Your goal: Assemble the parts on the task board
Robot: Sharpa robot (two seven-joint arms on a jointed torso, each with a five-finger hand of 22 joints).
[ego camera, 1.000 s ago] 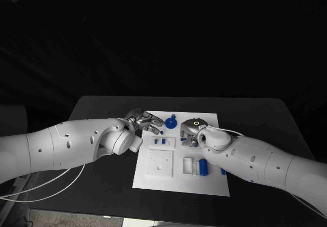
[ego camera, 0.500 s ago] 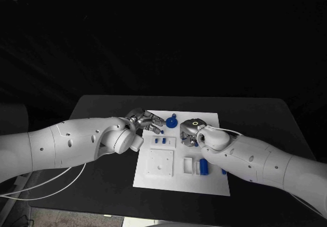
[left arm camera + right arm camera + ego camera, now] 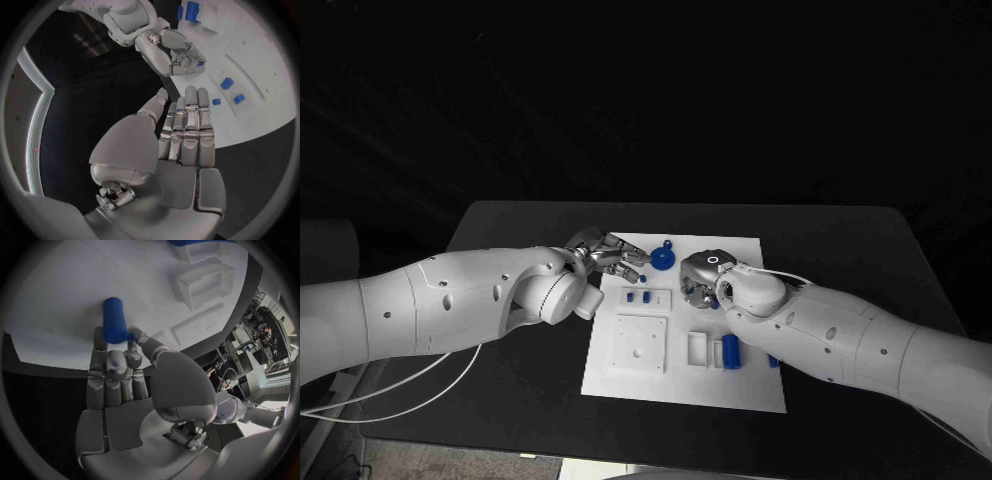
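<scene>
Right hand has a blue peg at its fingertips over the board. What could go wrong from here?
1. The right hand holds the blue cylinder only at its fingertips; it may twist or slip when pressed down.
2. The left hand hovers open, close to the right one, over the task board; the hands may collide.
3. Small blue pieces lie loose nearby; a sweeping finger might knock them.

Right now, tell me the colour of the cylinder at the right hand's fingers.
Blue. The cylinder at the right hand shows best in the right wrist view.
</scene>
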